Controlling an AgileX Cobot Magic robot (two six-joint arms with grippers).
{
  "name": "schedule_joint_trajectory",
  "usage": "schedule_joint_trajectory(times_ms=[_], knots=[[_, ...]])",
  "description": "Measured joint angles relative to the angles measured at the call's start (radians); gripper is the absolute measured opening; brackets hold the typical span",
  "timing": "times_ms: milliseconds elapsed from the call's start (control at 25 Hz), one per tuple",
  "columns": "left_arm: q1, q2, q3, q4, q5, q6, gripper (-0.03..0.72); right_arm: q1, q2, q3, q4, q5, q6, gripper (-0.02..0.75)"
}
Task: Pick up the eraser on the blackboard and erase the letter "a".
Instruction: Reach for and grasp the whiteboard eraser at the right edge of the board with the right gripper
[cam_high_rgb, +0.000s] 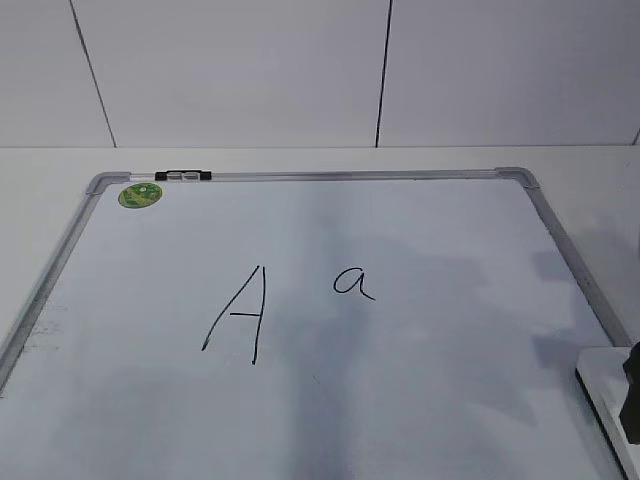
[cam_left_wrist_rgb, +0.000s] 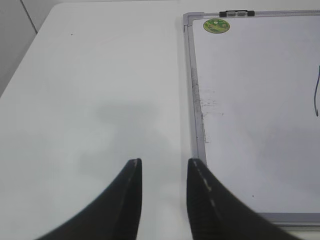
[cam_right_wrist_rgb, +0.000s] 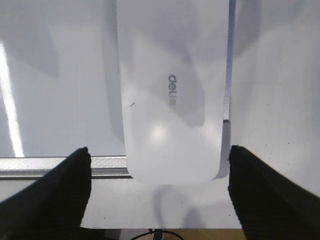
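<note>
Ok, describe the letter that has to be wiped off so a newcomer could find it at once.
Start from the whiteboard lying flat on the table, its green sticker in the far left corner. Two hand-drawn black letters sit near its middle. The target is the lowercase "a" on the right: small, round, with a short tail, unlike the taller angular capital "A" on its left.

My front camera looks down at a slant over the blackboard (cam_high_rgb: 420, 400). My left wrist camera shares its sticker (cam_left_wrist_rgb: 216, 25) corner; my right wrist camera sits close above the eraser (cam_right_wrist_rgb: 172, 90).
</note>
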Motion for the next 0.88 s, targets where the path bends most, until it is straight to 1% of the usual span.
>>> schedule_joint_trajectory(times_ms=[440,880], knots=[[0.000,0.000,0.000,0.000,0.000,0.000,0.235,0.000,0.091,0.000,-0.027,-0.068,0.058,0.675],[0.000,0.000,0.000,0.000,0.000,0.000,0.235,0.000,0.148,-0.002,-0.056,-0.101,0.088,0.675]])
